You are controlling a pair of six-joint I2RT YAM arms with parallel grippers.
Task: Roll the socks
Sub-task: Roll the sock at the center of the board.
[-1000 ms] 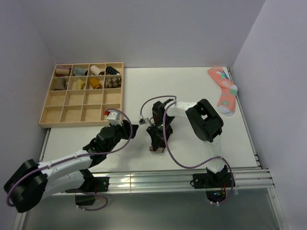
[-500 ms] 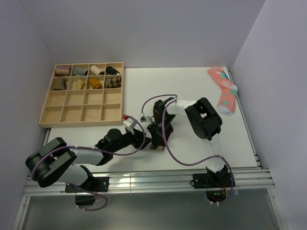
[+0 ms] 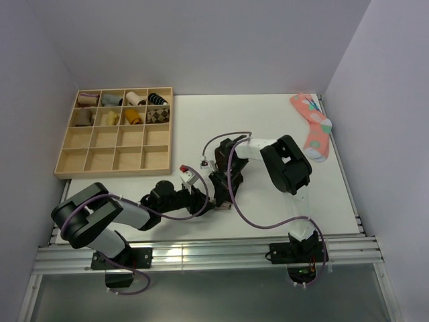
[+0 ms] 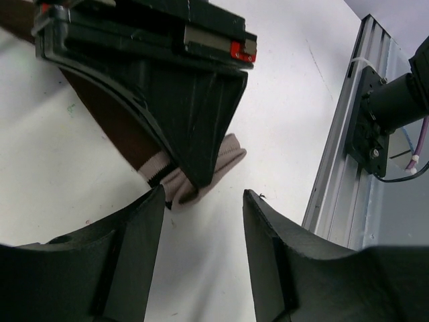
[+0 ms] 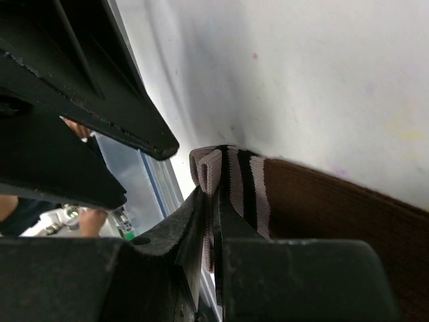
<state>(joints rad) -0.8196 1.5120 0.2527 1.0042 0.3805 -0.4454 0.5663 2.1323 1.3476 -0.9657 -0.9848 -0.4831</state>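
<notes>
On the table (image 3: pixel 268 121), one brown sock (image 5: pixel 315 198) in the closed right gripper (image 5: pixel 212 206); left gripper (image 4: pixel 203 194) half-open, empty.

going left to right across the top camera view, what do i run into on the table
wooden tray → left claw → pink sock. the right claw, shut on the brown sock, overlaps the left claw, so it's left out

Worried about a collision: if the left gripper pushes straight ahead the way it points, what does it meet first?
Probably the pale cuff end of the brown sock, pinched in the shut right gripper just ahead of the open left gripper; depth is hard to judge.
</notes>
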